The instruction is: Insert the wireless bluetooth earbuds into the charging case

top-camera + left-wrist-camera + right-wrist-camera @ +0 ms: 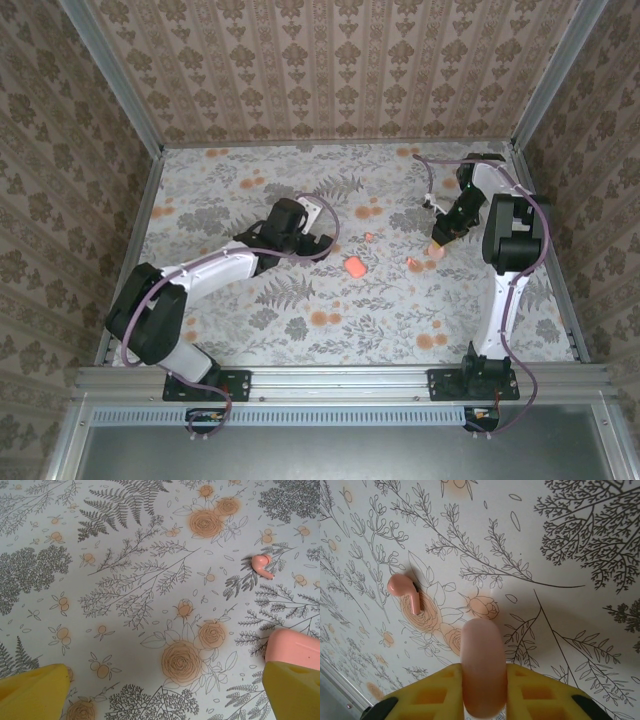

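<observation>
On the flower-printed table (250, 330), the left end effector (162, 692) hangs spread wide, with the charging case (354, 267) just beside one finger. The right end effector (482, 675) clamps a smooth pink rounded piece (481, 650). The first earbud (262, 566) lies beyond the case, and the second earbud (405, 591) lies near the right end effector.

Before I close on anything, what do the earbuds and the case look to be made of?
Earbuds: smooth salmon-pink plastic, it seems, with a soft highlight on the rounded head. Charging case: likely the same plastic, matte-satin, even colour, rounded edge. The pink piece in the right gripper looks alike, faintly glossy.
</observation>
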Controlling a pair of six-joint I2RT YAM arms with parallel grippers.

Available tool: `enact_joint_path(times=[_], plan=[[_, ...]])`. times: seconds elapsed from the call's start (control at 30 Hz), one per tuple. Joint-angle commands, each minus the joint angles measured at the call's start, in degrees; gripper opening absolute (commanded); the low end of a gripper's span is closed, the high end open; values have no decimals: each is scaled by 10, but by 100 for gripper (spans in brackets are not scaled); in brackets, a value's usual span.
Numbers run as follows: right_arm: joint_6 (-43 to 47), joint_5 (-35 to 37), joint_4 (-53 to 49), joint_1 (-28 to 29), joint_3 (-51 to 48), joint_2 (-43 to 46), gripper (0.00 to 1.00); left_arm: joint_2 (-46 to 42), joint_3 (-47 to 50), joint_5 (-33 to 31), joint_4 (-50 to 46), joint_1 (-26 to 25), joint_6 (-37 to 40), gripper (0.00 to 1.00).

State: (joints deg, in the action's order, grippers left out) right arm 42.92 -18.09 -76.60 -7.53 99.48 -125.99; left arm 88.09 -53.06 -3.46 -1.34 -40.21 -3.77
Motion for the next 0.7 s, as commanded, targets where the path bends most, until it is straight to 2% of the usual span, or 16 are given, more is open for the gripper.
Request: enact_joint_path(times=[0.0, 0.4, 0.67], plan=[[2, 12, -25, -6, 19, -18, 27, 10, -20, 4, -15, -5, 15, 100], [-22, 30, 0, -16, 27, -13, 40, 29, -46, 6, -24, -9, 18, 100], [-57, 6, 38, -15, 6, 56, 44, 1, -41, 0, -27, -17, 4, 100]])
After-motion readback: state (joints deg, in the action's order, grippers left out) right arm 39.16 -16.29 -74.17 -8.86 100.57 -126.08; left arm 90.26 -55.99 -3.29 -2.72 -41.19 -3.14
